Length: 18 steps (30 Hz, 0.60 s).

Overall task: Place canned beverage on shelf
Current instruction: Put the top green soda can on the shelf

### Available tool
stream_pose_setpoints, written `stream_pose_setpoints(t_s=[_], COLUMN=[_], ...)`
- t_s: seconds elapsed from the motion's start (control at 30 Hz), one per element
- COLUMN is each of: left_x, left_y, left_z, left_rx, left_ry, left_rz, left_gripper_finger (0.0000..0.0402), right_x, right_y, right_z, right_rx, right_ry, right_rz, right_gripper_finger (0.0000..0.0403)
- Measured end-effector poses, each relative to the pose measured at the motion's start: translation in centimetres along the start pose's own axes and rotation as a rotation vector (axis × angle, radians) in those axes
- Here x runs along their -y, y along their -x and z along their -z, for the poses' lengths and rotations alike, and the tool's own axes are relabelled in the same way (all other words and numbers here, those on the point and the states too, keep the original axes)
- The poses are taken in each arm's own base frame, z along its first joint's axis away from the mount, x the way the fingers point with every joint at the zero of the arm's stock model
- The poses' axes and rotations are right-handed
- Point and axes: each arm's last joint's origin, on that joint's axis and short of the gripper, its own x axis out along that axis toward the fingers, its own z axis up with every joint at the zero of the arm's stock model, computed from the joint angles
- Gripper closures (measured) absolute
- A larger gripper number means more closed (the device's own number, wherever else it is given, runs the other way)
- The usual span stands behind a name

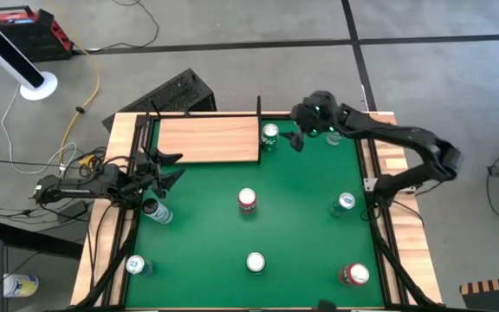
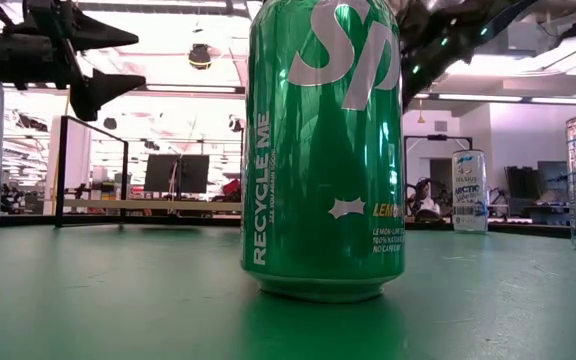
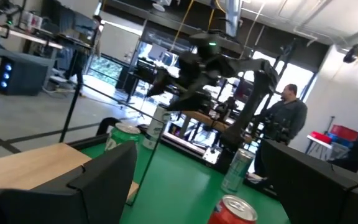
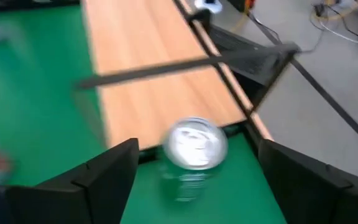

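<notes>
A glossy green metal can (image 2: 324, 150) with white lettering mirrors the ceiling lights on a matt green table (image 2: 118, 300). The flat light-wood shelf board (image 1: 208, 139) shows smooth, visible grain between thin black metal uprights (image 2: 61, 170). Pale bare-wood strips (image 1: 121, 147) edge the table; a silver can top (image 4: 195, 143) gleams.
</notes>
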Motion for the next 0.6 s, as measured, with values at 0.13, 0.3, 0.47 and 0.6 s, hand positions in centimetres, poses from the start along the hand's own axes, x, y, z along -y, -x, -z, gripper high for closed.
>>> stream_pose_setpoints(t_s=[0.13, 0.3, 0.47, 0.6], left_x=[-0.1, -0.1, -0.2, -0.2], left_y=[0.0, 0.0, 0.0, 0.0], left_z=[0.3, 0.4, 0.5, 0.6], left_rx=[-0.026, -0.043, -0.051, -0.058], left_ry=[0.001, -0.006, -0.013, -0.015], left_rz=[-0.007, -0.013, -0.016, -0.018], left_gripper_finger=[0.0070, 0.0070, 0.0070, 0.0070], right_x=[1.5, 1.7, 1.9, 2.0], right_y=[-2.1, -3.7, -5.0, -6.4], right_z=[0.7, 1.4, 1.7, 2.4], right_rx=[0.001, 0.006, 0.024, 0.013], right_ry=[-0.021, -0.058, -0.095, -0.112], right_rz=[-0.019, -0.100, -0.101, -0.103], right_gripper_finger=[0.0029, 0.0028, 0.0028, 0.0029])
